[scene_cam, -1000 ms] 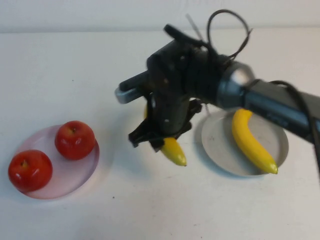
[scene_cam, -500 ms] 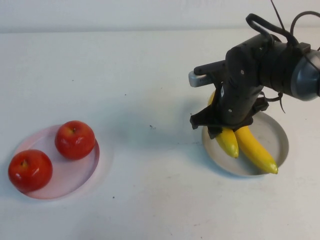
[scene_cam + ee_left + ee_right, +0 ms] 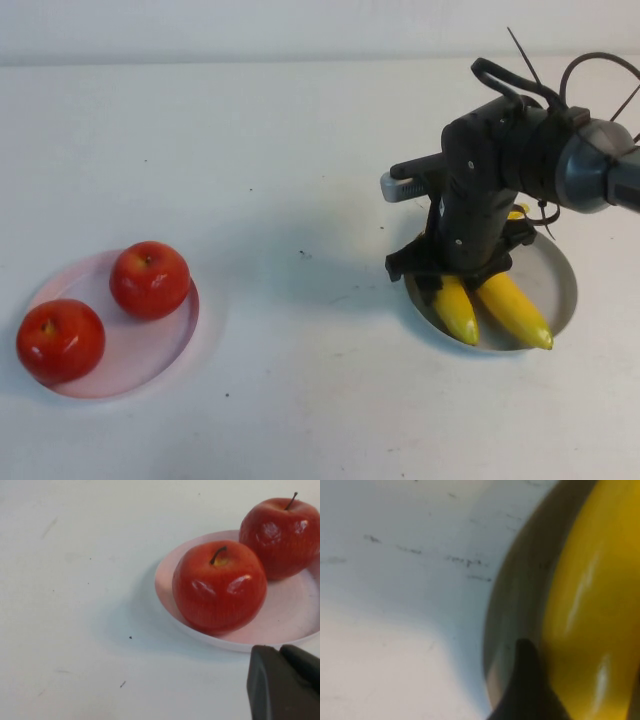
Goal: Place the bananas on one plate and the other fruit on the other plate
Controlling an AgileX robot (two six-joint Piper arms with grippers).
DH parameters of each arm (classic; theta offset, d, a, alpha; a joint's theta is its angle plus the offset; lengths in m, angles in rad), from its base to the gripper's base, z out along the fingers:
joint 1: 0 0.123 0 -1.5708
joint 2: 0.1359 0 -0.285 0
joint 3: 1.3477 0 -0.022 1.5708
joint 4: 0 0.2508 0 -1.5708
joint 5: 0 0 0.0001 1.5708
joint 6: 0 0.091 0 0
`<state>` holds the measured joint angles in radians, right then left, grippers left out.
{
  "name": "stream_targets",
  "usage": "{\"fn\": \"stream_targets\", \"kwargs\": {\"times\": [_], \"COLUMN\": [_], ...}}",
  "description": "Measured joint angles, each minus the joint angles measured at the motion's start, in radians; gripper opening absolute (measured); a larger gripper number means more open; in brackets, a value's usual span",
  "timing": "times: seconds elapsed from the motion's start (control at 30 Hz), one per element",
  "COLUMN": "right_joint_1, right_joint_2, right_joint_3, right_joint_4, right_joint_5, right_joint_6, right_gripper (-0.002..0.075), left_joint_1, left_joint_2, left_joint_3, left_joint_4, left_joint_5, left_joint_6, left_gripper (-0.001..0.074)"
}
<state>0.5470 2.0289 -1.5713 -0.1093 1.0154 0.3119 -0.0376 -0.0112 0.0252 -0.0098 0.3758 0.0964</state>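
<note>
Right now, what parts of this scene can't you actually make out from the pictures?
- High view: the right end effector sits over the grey-blue plate, hiding the bananas' upper halves and whether it grips one.
- Right wrist view: too close; only yellow banana skin and plate rim.
- Left wrist view: left end effector cut off at the corner, beside the apples on the pink plate.

Two yellow bananas (image 3: 487, 306) lay side by side on the grey-blue plate (image 3: 562, 305) at the right. Two glossy red apples (image 3: 149, 279) sat on the pale pink plate (image 3: 140, 352) at the near left.

The right gripper (image 3: 458, 270) was low over the bananas; the left gripper (image 3: 282, 682) hung near the pink plate.
</note>
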Motion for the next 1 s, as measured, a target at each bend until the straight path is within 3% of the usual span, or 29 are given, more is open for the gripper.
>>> {"fn": "stream_targets", "kwargs": {"times": [0.13, 0.27, 0.33, 0.53, 0.6, 1.0], "right_joint_1": [0.0, 0.0, 0.0, 0.0, 0.0, 0.012], "right_joint_2": [0.0, -0.013, -0.036, -0.161, -0.216, -0.612], "right_joint_3": [0.0, -0.009, -0.014, -0.021, -0.021, 0.042], "right_joint_4": [0.0, 0.002, 0.004, 0.008, 0.022, 0.088], "right_joint_5": [0.039, 0.108, 0.148, 0.199, 0.203, 0.232], "right_joint_6": [0.0, 0.0, 0.0, -0.043, -0.067, -0.158], "right_gripper": [0.0426, 0.0408, 0.0355, 0.0071, 0.0021, -0.0015], "left_joint_1": [0.0, 0.0, 0.0, 0.0, 0.0, 0.0], "left_joint_2": [0.0, 0.0, 0.0, 0.0, 0.0, 0.0], "left_joint_3": [0.0, 0.0, 0.0, 0.0, 0.0, 0.0], "left_joint_4": [0.0, 0.0, 0.0, 0.0, 0.0, 0.0], "left_joint_5": [0.0, 0.0, 0.0, 0.0, 0.0, 0.0], "left_joint_6": [0.0, 0.0, 0.0, 0.0, 0.0, 0.0], "left_gripper": [0.0001, 0.0001, 0.0001, 0.0001, 0.0001, 0.0001]}}
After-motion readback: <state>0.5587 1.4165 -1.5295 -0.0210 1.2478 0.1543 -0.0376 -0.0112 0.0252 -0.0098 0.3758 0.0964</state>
